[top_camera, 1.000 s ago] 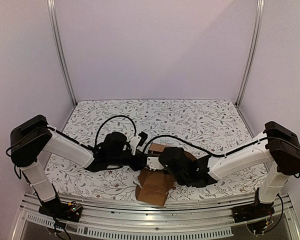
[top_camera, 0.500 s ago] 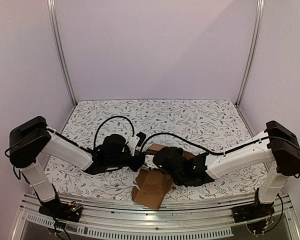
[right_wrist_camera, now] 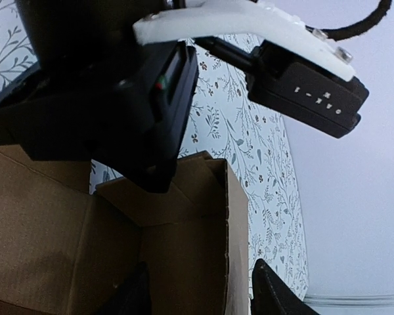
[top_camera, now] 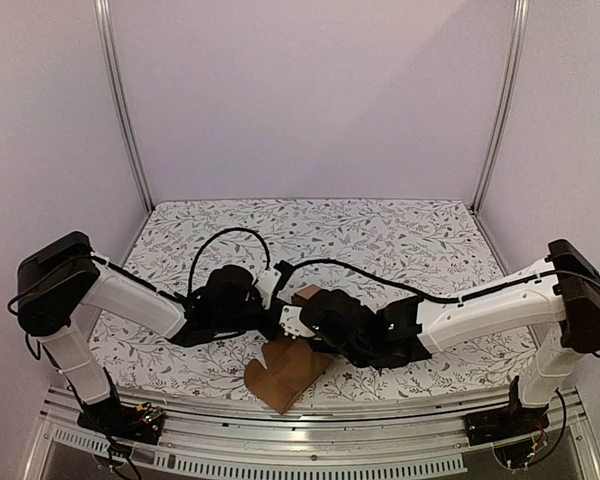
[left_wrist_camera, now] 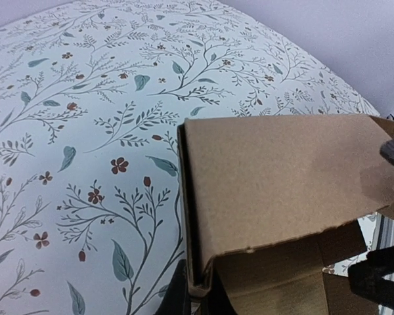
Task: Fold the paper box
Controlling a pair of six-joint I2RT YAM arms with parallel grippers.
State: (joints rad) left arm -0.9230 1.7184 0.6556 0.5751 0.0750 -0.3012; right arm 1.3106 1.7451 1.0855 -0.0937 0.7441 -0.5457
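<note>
Near the front edge of the floral tablecloth (top_camera: 400, 235), between both wrists: paper box (top_camera: 285, 372), half formed, one flap sprawled toward the rail. Left gripper (left_wrist_camera: 196, 292) clenched on the edge of an upright wall, likely anchoring the box against sliding. Right gripper (right_wrist_camera: 200, 296) has its jaws parted, straddling a neighbouring wall without pinching it; probably placed for the next crease.
</note>
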